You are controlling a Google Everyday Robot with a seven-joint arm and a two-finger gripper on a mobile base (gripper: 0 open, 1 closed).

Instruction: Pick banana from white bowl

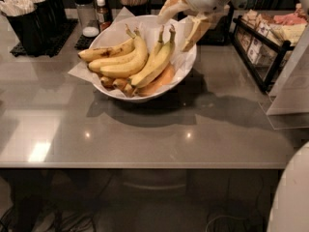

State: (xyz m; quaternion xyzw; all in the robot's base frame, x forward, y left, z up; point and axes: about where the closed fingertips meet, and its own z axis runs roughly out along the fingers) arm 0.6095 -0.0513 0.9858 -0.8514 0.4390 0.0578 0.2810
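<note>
The white bowl, lined with crinkled white paper, sits at the back middle of the grey counter and holds several bananas. The long slender banana lies on the right of the pile, its stem pointing up toward the gripper. My gripper hangs open over the bowl's far right rim, one finger behind the stems and the other to the right of them. It holds nothing.
Black holders with white cutlery stand at the back left, shakers and a bottle behind the bowl. A black wire rack of packets and a clear stand are on the right. The counter's front edge runs across.
</note>
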